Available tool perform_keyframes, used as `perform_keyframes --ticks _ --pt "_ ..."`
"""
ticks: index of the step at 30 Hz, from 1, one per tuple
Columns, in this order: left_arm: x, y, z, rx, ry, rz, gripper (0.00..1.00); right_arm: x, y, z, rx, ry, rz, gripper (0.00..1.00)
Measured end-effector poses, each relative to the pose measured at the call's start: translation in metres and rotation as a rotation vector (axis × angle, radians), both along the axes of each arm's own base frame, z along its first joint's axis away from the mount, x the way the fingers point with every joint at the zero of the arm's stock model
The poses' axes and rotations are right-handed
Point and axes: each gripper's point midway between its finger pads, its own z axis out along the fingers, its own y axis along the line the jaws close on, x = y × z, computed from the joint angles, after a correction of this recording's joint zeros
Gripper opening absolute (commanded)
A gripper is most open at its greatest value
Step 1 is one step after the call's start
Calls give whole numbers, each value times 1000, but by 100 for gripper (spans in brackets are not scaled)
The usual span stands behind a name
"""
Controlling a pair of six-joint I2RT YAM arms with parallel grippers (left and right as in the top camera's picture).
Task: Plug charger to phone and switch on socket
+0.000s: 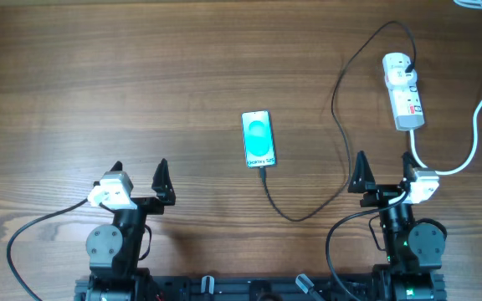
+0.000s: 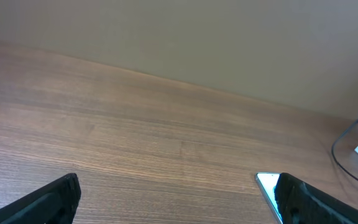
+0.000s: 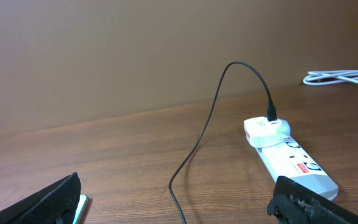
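Note:
The phone (image 1: 258, 139) lies flat at the table's middle, cyan screen up, its white text band at the near end. The thin black charger cable (image 1: 341, 100) runs from the phone's near end, loops right and up to a white adapter in the far end of the socket (image 1: 402, 92), a white power strip at the far right. The cable's tip touches the phone's near edge. My left gripper (image 1: 140, 181) is open and empty, near left. My right gripper (image 1: 385, 172) is open and empty, just in front of the strip. The right wrist view shows the strip (image 3: 291, 158) and cable (image 3: 204, 134).
A thick white cord (image 1: 475, 125) runs from the strip's near end round to the far right corner. A corner of the phone (image 2: 267, 183) shows beside the left gripper's right finger. The wooden table top (image 1: 99, 84) stretches left.

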Motion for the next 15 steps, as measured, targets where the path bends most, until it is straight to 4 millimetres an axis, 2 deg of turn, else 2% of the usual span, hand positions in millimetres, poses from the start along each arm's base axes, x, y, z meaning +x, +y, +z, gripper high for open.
perform_keyframes --ticks 15 --pt "0 -2 0 2 -2 -12 100 0 0 0 0 0 0 100"
